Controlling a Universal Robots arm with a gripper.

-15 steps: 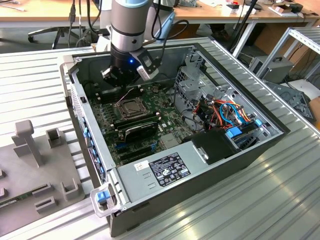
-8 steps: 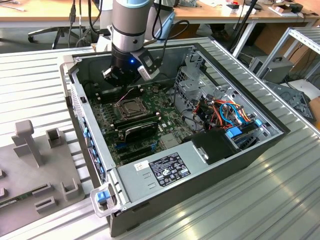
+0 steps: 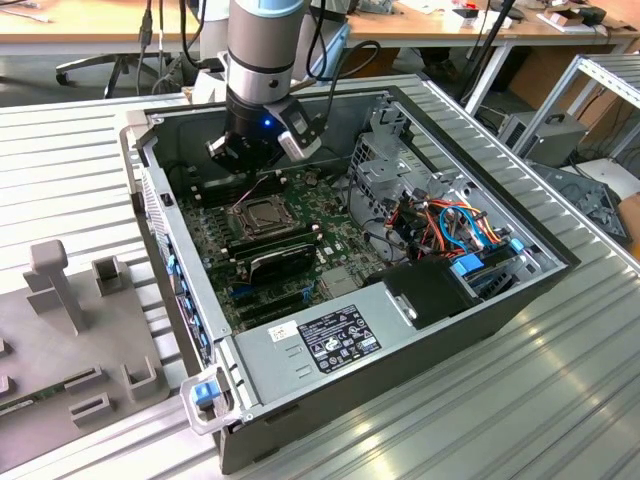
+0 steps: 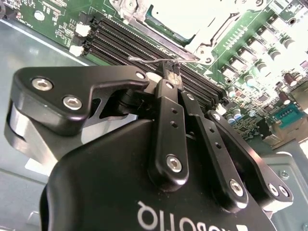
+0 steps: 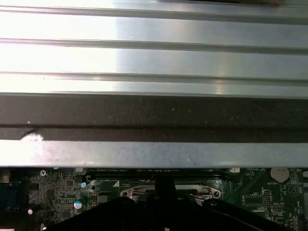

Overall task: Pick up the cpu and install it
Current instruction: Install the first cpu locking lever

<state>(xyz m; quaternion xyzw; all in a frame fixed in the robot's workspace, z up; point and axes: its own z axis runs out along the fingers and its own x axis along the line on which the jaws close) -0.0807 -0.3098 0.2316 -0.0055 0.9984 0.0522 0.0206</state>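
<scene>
The cpu (image 3: 262,211) is a small, flat square with a dull grey-tan face. It lies inside the metal-framed socket (image 3: 236,212) on the green motherboard (image 3: 335,250), just beside the long black memory sticks (image 3: 268,243).

The arm comes down steeply from above into the open computer case (image 3: 150,190). Its gripper (image 3: 247,170) hangs low over the board, close to the socket, over a row of black memory slots. In the second wrist view the black fingers (image 4: 166,120) are drawn together, their tips meeting at the end of the socket's thin wire lever (image 4: 149,59). Whether they pinch it I cannot tell.

The case lies on its side on a ribbed aluminium table (image 3: 560,400), with a tangle of orange and blue cables (image 3: 455,225) in its far bay. A grey fixture block (image 3: 60,330) sits at the exterior view's left. Wooden desks (image 3: 420,25) stand behind.
</scene>
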